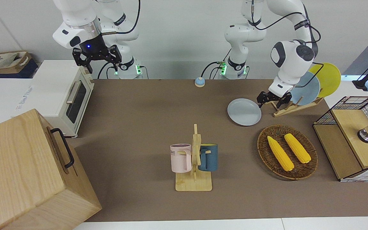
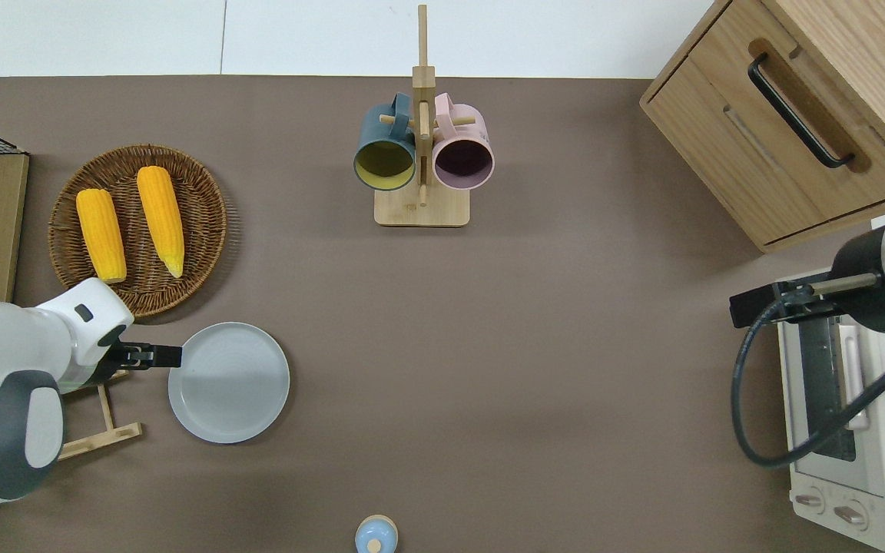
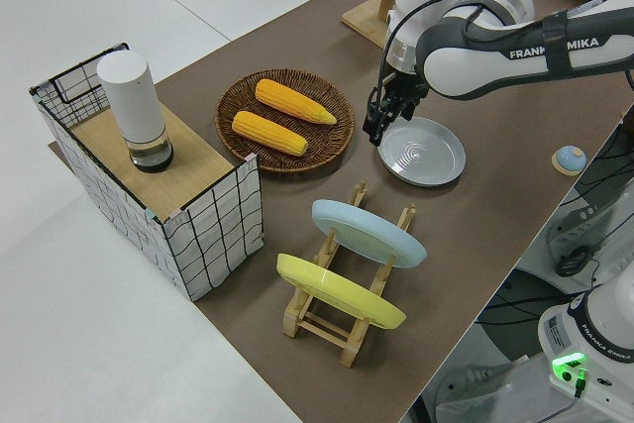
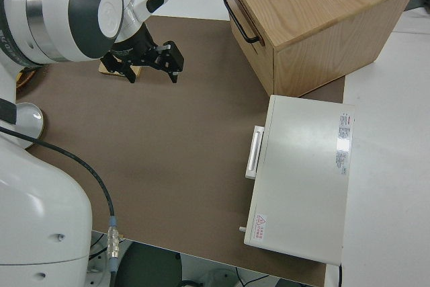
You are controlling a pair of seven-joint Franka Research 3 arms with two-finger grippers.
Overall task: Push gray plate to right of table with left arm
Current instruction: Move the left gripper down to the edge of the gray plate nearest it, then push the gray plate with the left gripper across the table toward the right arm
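Note:
The gray plate [image 1: 244,111] lies flat on the brown table [image 1: 139,111] toward the left arm's end. It also shows in the overhead view [image 2: 229,382] and the left side view [image 3: 424,152]. It is nearer to the robots than the corn basket and beside the dish rack. My left gripper [image 1: 269,103] is low, open and empty, between the plate and the rack. In the overhead view [image 2: 147,355] one finger stands at the plate's rim on the rack side; I cannot tell if it touches. It also shows in the left side view [image 3: 379,131]. My right gripper [image 1: 97,59] is parked and open.
A wicker basket [image 2: 204,192] holds two corn cobs. A wooden dish rack [image 1: 286,108] holds a light-blue plate [image 1: 307,89] and a yellow plate [image 1: 329,78]. A mug tree [image 1: 194,159] stands mid-table. A toaster oven [image 1: 65,95], a wooden cabinet [image 1: 27,172] and a small blue bell [image 1: 199,82] are also here.

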